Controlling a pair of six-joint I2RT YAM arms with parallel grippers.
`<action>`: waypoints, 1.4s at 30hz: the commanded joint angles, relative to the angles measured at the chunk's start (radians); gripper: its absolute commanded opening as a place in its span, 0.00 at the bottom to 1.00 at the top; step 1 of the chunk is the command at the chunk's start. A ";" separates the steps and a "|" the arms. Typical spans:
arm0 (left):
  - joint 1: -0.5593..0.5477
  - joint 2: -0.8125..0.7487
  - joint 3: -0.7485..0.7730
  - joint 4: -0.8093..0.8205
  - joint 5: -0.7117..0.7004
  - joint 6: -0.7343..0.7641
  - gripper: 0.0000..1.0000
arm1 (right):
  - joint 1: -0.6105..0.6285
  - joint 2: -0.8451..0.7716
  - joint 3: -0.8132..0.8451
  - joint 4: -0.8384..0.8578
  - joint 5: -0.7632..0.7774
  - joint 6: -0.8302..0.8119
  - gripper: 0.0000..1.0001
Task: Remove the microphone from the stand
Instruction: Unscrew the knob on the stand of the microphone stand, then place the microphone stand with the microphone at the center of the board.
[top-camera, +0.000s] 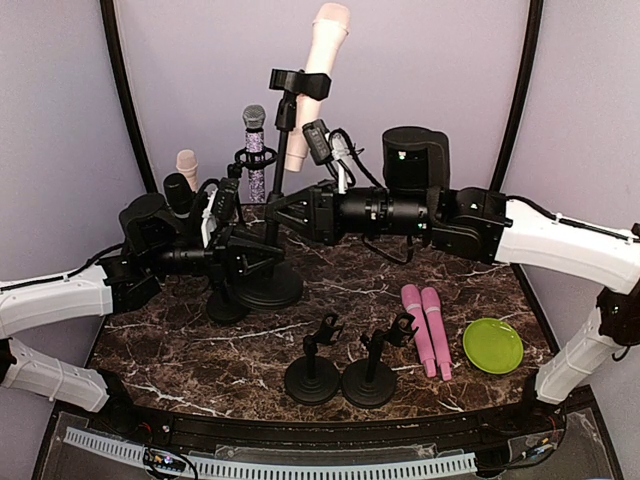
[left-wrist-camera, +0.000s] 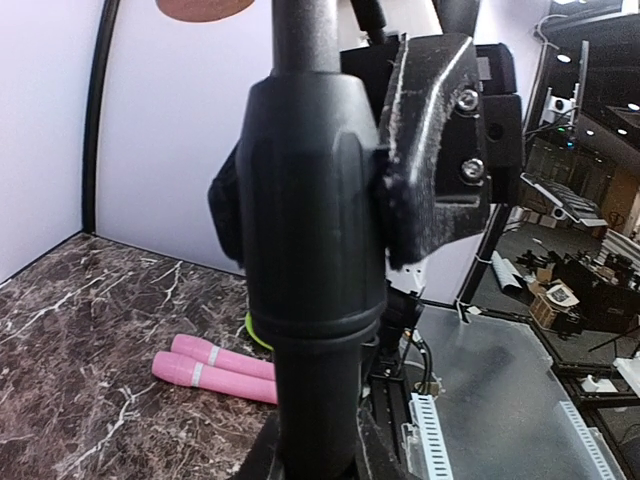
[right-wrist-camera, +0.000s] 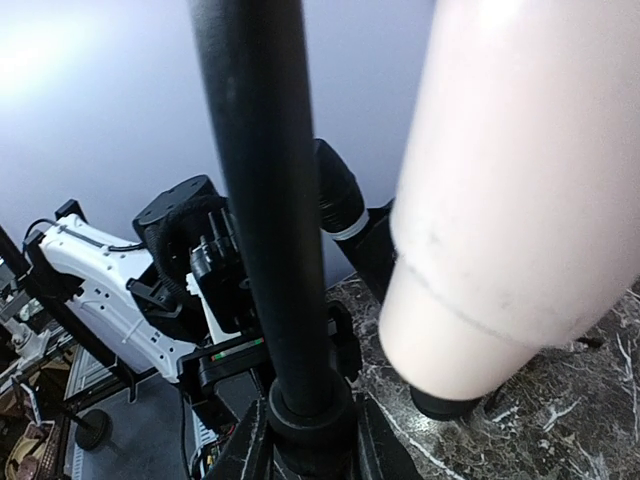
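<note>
Top external view alone: the pale microphone (top-camera: 322, 75) is seen held in the clip (top-camera: 298, 82) of the tall stand (top-camera: 268, 288). Its pole (top-camera: 273, 235) is clamped low by the left gripper (top-camera: 260, 258) and higher by the right gripper (top-camera: 278, 210); fingers (right-wrist-camera: 252, 440) pressed against it are shown by the wrist views too.

**Top view:** fixed camera above and behind the arm bases, looking down over the whole bench (top-camera: 200, 345).
**Left wrist view:** set very close to the stand pole (left-wrist-camera: 310, 250), facing right toward the pink microphones (left-wrist-camera: 215, 365).
**Right wrist view:** equally close, facing left toward the left arm (right-wrist-camera: 100, 278).

All three views share the stand pole.
</note>
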 joint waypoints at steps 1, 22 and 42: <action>0.001 -0.002 0.050 0.132 0.122 0.007 0.00 | -0.015 -0.079 -0.011 0.113 -0.183 0.013 0.10; 0.001 -0.052 -0.017 0.138 -0.105 0.027 0.00 | 0.016 -0.167 -0.236 0.302 0.136 0.103 0.52; -0.002 -0.012 0.038 0.106 0.062 0.045 0.00 | -0.105 -0.252 -0.182 0.268 -0.042 0.058 0.99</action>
